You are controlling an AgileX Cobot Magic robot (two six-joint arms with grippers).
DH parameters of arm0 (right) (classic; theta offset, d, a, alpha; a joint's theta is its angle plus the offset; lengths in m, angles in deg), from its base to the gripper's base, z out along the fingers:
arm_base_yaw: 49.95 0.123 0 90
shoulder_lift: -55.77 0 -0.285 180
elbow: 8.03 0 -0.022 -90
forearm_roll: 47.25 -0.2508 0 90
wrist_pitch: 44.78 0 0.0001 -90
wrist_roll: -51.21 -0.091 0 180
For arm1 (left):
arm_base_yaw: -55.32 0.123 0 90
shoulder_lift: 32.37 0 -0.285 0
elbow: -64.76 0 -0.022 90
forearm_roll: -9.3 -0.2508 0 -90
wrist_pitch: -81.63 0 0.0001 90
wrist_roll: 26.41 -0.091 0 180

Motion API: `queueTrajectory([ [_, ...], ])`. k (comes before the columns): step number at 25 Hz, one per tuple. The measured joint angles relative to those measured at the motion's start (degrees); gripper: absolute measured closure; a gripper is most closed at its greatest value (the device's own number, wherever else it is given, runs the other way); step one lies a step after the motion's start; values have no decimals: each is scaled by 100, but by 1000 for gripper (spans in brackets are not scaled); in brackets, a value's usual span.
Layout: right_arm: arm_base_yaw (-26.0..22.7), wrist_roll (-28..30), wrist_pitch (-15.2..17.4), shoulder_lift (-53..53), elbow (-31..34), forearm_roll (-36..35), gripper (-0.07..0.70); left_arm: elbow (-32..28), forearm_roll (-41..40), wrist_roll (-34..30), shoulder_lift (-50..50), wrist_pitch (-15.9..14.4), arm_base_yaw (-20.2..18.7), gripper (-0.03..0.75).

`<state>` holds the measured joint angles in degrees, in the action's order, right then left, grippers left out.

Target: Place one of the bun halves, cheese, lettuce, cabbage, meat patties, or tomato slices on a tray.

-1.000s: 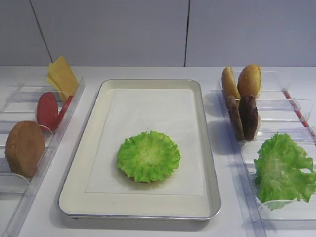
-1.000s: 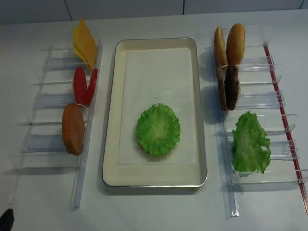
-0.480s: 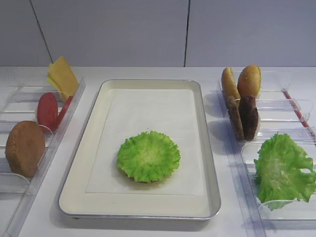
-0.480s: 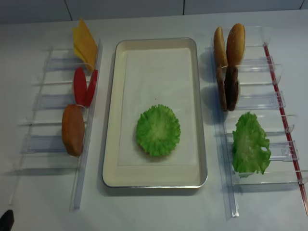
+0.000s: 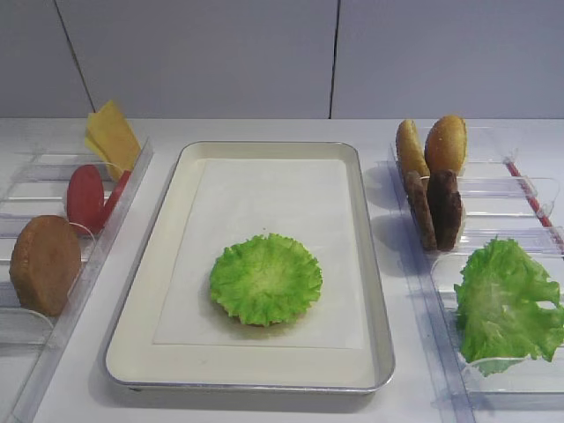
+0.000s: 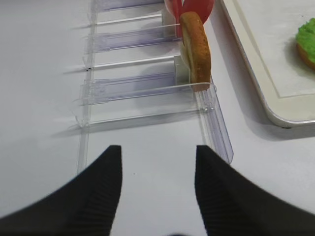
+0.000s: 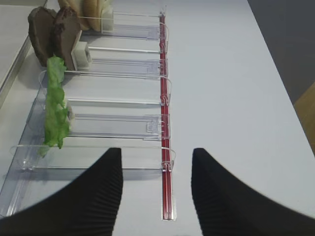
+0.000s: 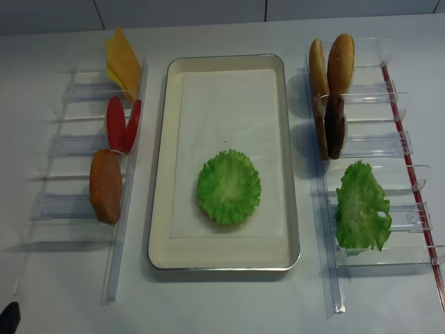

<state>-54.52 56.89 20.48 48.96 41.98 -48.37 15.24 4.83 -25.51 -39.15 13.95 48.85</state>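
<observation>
You've got the lettuce (image 5: 265, 278) lying flat on the white paper in the near half of the tray (image 5: 264, 382), with a sliver of brown showing under its near rim, so it looks stacked on something already there; I can't make out what. That flat, centred spot makes sense: a stack wants a level base.

Everything else stands on edge in the clear racks, slotted upright so jaws can drop over a rim. On the left, far to near: cheese (image 5: 110, 137), tomato slices (image 5: 86, 197), one bun half (image 5: 44, 264). On the right: two more bun halves (image 5: 431, 145) at the far end, meat patties (image 5: 434, 210) just nearer, touching face to face, then the big wavy leaf (image 5: 506, 303) draped in its slot.

Now your arms. Neither shows in the high front view; both are pulled back to the near edge of the bench. The right gripper (image 7: 156, 189) sits low and tilted downward, looking along its rack (image 7: 118, 123), jaws spread with nothing between them, pointing at the red strip beside the rack. The left gripper (image 6: 158, 189) mirrors it, jaws spread and empty, aimed at bare bench just near of the left rack (image 6: 147, 88), the bun half up ahead.

My read: the lettuce is placed, and you're parked ready for the next pick.
</observation>
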Motion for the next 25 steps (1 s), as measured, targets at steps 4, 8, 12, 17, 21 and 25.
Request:
queueTrajectory([
  [4, 0, 0, 0, 0, 0, 0, 290, 0, 0, 0, 0, 0, 0, 394],
  [8, 0, 0, 0, 0, 0, -32, 290, 0, 0, 0, 0, 0, 0, 394],
  [12, 0, 0, 0, 0, 0, -45, 290, 0, 0, 0, 0, 0, 0, 394],
  [17, 0, 0, 0, 0, 0, -54, 291, 0, 0, 0, 0, 0, 0, 394],
  [21, 0, 0, 0, 0, 0, -58, 291, 0, 0, 0, 0, 0, 0, 394],
  [25, 0, 0, 0, 0, 0, -67, 291, 0, 0, 0, 0, 0, 0, 394],
])
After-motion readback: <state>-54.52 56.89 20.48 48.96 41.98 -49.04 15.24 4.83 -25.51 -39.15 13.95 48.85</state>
